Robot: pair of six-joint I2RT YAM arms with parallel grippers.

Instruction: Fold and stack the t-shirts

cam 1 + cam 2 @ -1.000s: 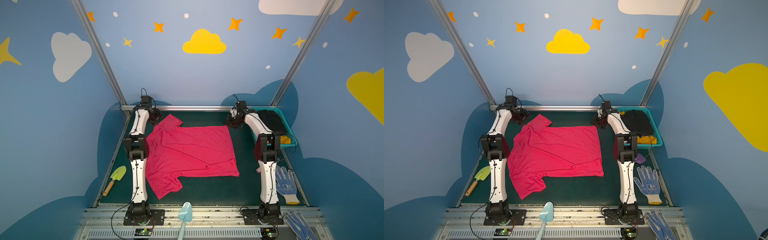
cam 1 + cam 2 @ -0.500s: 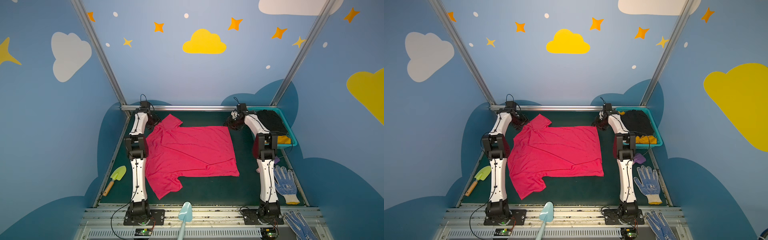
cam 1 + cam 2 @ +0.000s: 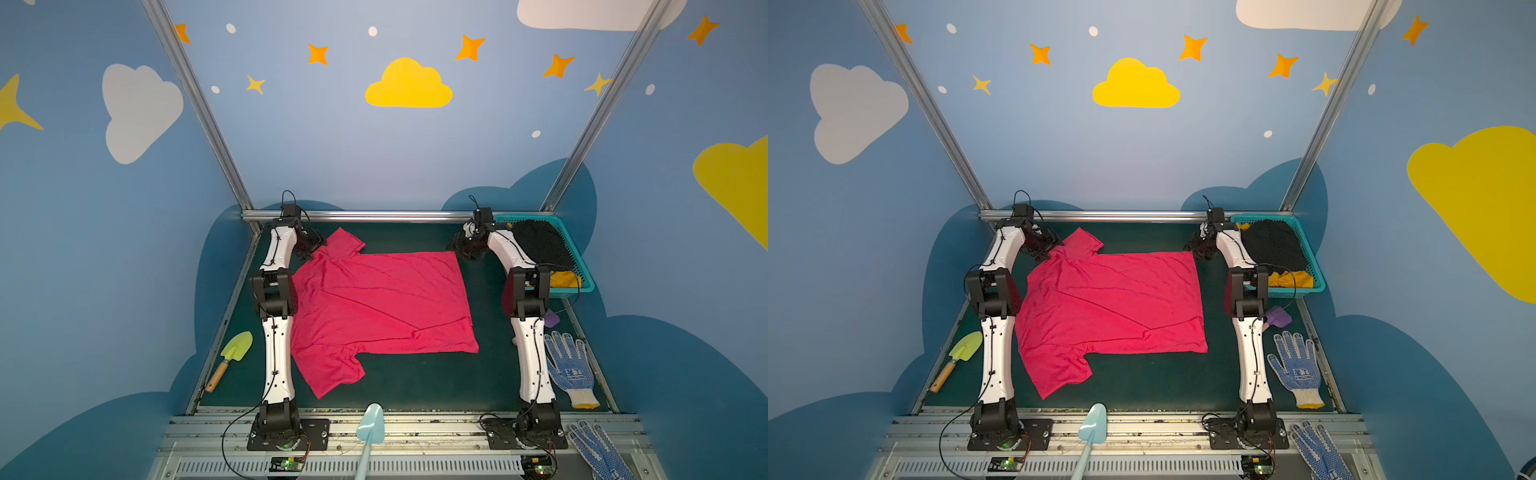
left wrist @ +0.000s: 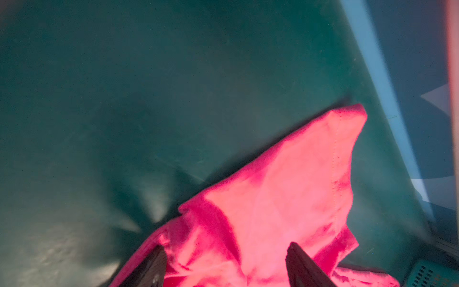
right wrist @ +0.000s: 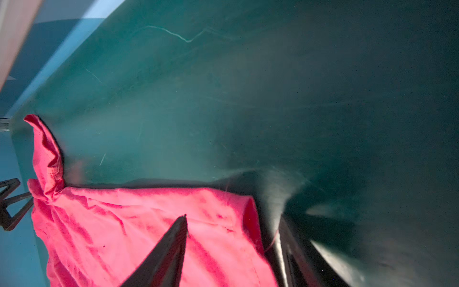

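A bright pink-red t-shirt [image 3: 382, 307] [image 3: 1113, 307] lies spread flat on the dark green table, one sleeve toward the far left corner and one toward the near left. My left gripper [image 3: 313, 249] [image 4: 226, 261] hangs over the far-left shoulder and is open, its fingers wide apart above the cloth [image 4: 285, 186]. My right gripper [image 3: 467, 249] [image 5: 233, 231] is open at the shirt's far-right corner, with one finger over the cloth [image 5: 149, 223] and the other beside its edge. A black t-shirt [image 3: 538, 245] and a mustard-yellow one [image 3: 563, 279] lie in the teal basket [image 3: 575, 257].
The basket stands at the far right behind my right arm. Blue-dotted gloves [image 3: 569, 370] [image 3: 598, 453] and a purple item [image 3: 552, 319] lie on the right. There is a green trowel [image 3: 237, 347] on the left and a light blue trowel [image 3: 370, 424] at the front rail.
The shirt lies as before. Both arms have stayed at the far corners but have come down toward the cloth.
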